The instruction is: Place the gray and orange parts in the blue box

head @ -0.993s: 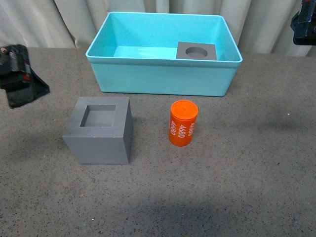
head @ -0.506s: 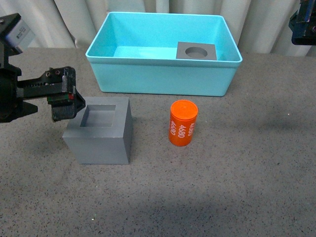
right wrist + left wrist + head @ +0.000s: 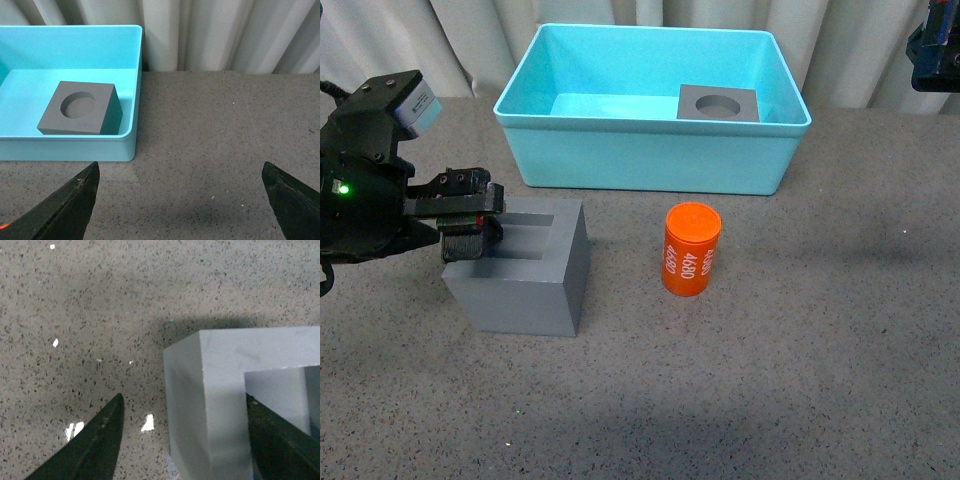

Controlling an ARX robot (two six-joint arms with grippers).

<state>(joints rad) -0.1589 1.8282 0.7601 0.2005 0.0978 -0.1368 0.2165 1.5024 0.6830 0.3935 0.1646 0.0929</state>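
A gray cube with a square recess (image 3: 525,275) stands on the table in front of the blue box (image 3: 650,160). My left gripper (image 3: 470,228) is open at the cube's left edge. In the left wrist view the cube's wall (image 3: 210,390) lies between the fingers of the left gripper (image 3: 183,407), one finger outside and one in the recess. The orange cylinder (image 3: 691,250) marked "4680" stands upright to the cube's right. A gray cube with a round hole (image 3: 718,103) (image 3: 80,107) sits inside the box. My right gripper (image 3: 180,167) is open over bare table beside the box.
The blue box's near rim (image 3: 136,90) shows in the right wrist view. Pale curtains (image 3: 470,40) hang behind the table. The right arm (image 3: 935,45) hovers at the far right. Speckled gray tabletop (image 3: 820,350) spreads around the parts.
My left gripper came in from the far left and lowered onto the recessed cube's left wall. The right arm and the other parts have not moved.
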